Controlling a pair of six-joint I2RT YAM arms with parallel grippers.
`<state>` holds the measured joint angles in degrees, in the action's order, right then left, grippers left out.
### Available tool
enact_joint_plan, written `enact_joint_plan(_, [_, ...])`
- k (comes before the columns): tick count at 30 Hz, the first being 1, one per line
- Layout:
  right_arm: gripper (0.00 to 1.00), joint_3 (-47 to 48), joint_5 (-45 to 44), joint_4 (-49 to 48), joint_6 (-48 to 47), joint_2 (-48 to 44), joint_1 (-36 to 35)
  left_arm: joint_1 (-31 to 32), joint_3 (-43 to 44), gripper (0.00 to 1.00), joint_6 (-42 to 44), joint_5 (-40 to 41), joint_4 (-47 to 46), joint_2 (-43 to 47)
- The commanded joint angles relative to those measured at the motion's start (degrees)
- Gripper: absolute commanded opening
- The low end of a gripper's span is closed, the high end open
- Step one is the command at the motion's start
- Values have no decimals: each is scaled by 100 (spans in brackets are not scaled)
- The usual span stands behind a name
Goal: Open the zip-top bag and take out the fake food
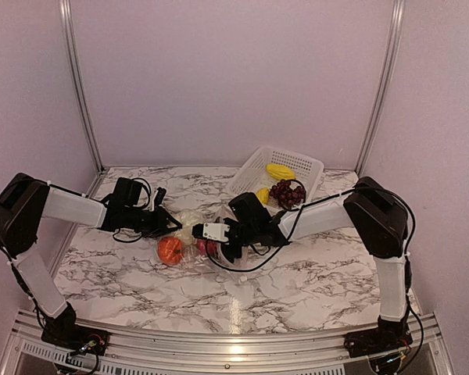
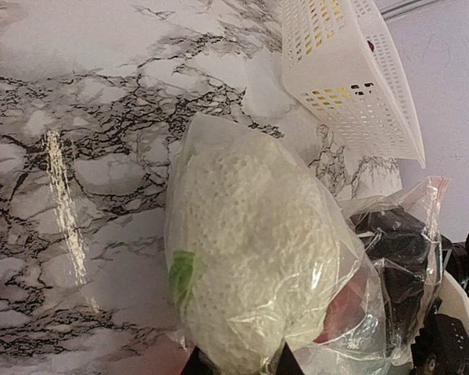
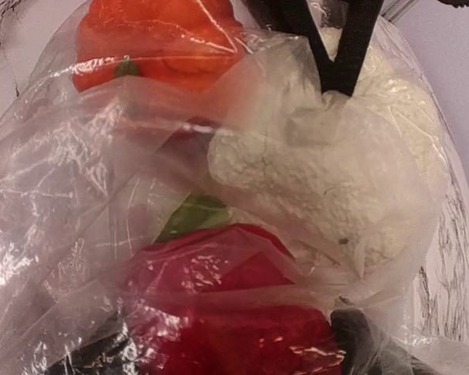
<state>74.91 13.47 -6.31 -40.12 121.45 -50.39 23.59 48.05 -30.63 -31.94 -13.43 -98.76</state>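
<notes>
Bag (image 3: 62,156) lies crumpled mid-bench, between my two pincers. Three pieces are inside, packed close under the plastic: white lump (image 2: 250,258), orange piece (image 1: 170,250) and apple (image 3: 234,312). Lump is at the left end. Orange piece is just beside it toward the near edge, and apple is to the right of that, touching the lump. A green leaf bit (image 3: 191,215) shows between lump and apple. Can't tell if the zip is open.

My left pincer (image 2: 240,363) is closed on the bag. Its fingers (image 3: 328,55) meet in a narrow V, nipping plastic over the lump.

My right pincer (image 3: 227,348) is down on the bag's right end, fingers spread wide either side of the apple, with plastic bunched between. Can't tell whether they press on it or just straddle it.

Basket (image 1: 254,168) sits behind the bag toward the far right corner, near but apart. It holds two yellow fruits (image 1: 280,170) and grapes (image 1: 288,193). Bench (image 1: 297,289) is marble-patterned.
</notes>
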Motion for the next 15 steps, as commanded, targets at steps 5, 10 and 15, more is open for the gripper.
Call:
enact_joint_plan(5, [53, -603, -266, 1065, 256, -410, 100, -227, -251, 0, -128, -144, 178, 75])
enact_joint_plan(10, [53, -1032, -279, 887, 398, -873, 95, -443, -475, 0, -340, 75, 3, 233])
enact_joint_plan(15, [50, -1450, -280, 681, 604, -1347, 101, -621, -652, 0, -469, 214, -107, 333])
